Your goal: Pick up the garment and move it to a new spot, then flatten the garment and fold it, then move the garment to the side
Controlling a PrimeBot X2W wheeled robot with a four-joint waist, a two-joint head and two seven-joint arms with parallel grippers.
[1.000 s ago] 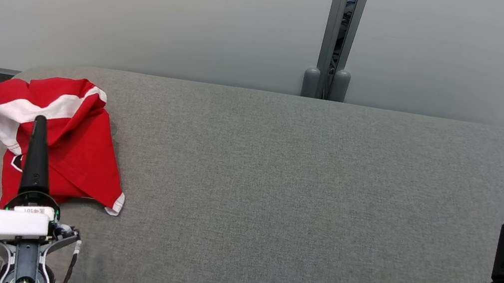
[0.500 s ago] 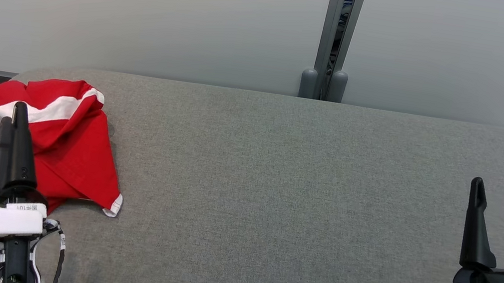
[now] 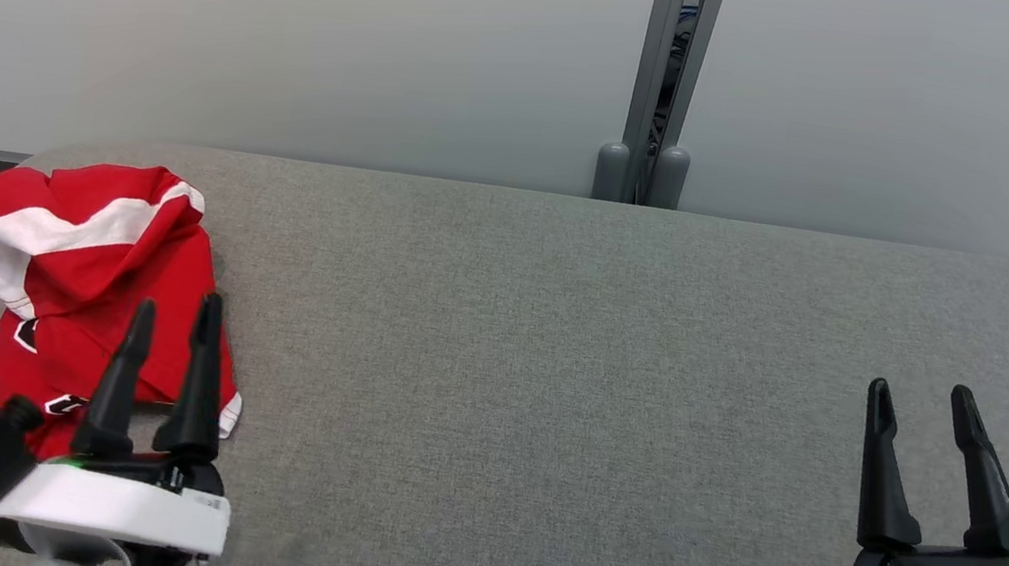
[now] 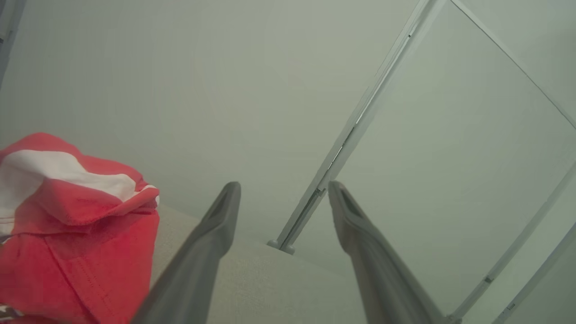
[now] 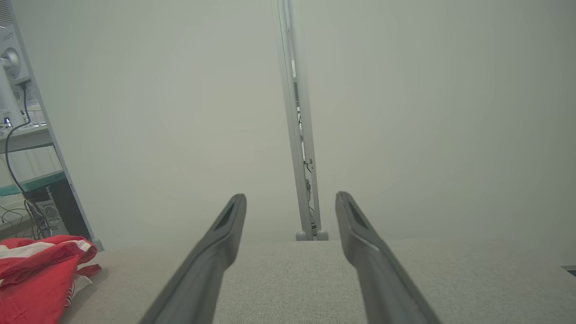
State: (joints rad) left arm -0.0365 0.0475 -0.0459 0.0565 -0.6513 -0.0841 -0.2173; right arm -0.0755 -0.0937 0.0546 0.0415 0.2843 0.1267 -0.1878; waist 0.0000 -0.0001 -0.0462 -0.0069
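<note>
My left gripper [image 3: 178,305] stands wide and empty beside the crumpled garment [image 3: 93,258]; my right gripper [image 3: 920,391], equally wide, is far across the tabletop [image 3: 550,381].

Crumpled red/white garment [image 3: 100,280], far-left of grey table [image 3: 550,381]

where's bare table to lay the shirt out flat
The whole middle of the grey table is bare, from the red garment across to the right jaws and back to the wall post. Crowded at the left end: garment and left jaws.

One garment [image 3: 88,258], one table [image 3: 550,381], two end effectors [image 3: 178,305] [image 3: 921,392]
</note>
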